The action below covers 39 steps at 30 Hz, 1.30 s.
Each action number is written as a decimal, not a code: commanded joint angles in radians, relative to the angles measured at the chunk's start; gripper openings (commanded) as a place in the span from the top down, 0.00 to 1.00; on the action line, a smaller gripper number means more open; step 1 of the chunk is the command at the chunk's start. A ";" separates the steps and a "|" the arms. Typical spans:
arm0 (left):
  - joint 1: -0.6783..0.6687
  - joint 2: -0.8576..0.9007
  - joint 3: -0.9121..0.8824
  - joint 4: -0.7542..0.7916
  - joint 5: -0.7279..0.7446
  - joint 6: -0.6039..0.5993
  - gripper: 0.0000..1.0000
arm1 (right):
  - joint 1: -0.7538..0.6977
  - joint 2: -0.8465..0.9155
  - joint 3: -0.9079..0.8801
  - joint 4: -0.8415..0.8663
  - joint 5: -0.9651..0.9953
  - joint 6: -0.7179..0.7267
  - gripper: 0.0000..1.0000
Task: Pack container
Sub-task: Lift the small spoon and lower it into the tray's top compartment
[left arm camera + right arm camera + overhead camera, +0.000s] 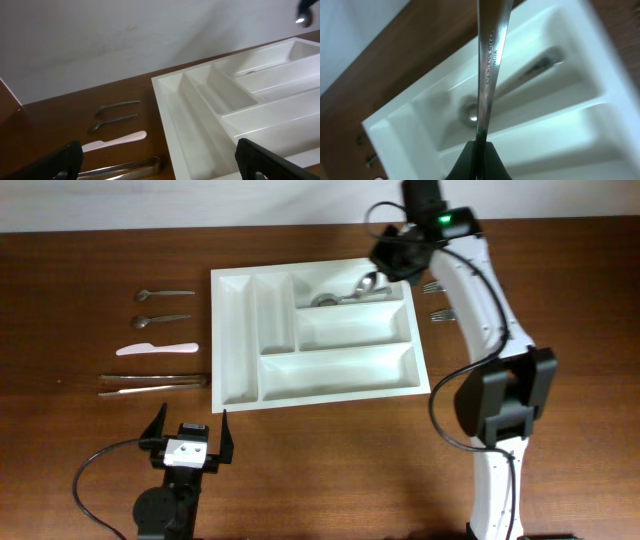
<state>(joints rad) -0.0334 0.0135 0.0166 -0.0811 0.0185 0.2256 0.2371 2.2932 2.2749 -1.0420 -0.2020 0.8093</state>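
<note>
Evidently we are early on: at left, spoons (163, 293), a white knife (157, 349) and tongs (152, 383) lie unpacked on the surface (60, 470) above our wide-apart left hand (190, 428), the container (235, 340) sits at centre holding a lone spoon (340, 298) in its top compartment, and our right hand (396, 262), clamped on a metal utensil (490, 65), hovers over its upper right corner, with forks (440, 315) waiting beyond.

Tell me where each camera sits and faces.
Overhead: above the table, looking down on the container; left arm and right arm show.
Left wrist: low at the near edge, facing the container's left end and cutlery; its open fingers show.
Right wrist: above the top compartment, looking down along the steel utensil its shut gripper holds.
Wrist views share the container.
</note>
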 commanded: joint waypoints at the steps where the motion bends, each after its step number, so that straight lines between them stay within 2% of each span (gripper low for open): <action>1: -0.003 -0.008 -0.008 0.002 -0.006 0.015 0.01 | 0.070 -0.035 0.022 0.025 0.136 0.216 0.96; 4: -0.003 -0.008 -0.008 0.002 -0.006 0.015 0.01 | 0.123 -0.026 0.021 0.041 0.275 0.391 0.96; 9: -0.003 -0.008 -0.008 0.002 -0.006 0.015 0.01 | 0.175 0.004 0.020 0.088 0.422 0.543 0.96; 13: -0.003 -0.008 -0.008 0.002 -0.006 0.015 0.01 | 0.177 0.032 0.019 0.125 0.443 0.563 0.96; 17: -0.003 -0.008 -0.008 0.002 -0.006 0.015 0.01 | 0.175 0.079 0.019 0.125 0.434 0.642 0.96; 33: -0.003 -0.007 -0.008 0.001 -0.007 0.015 0.01 | 0.176 0.182 0.019 0.142 0.319 0.779 0.96; 39: -0.003 -0.007 -0.008 0.001 -0.007 0.015 0.01 | 0.177 0.213 0.019 0.141 0.282 0.779 0.96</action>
<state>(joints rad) -0.0334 0.0139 0.0166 -0.0811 0.0185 0.2256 0.4126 2.4767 2.2757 -0.9031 0.1066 1.5669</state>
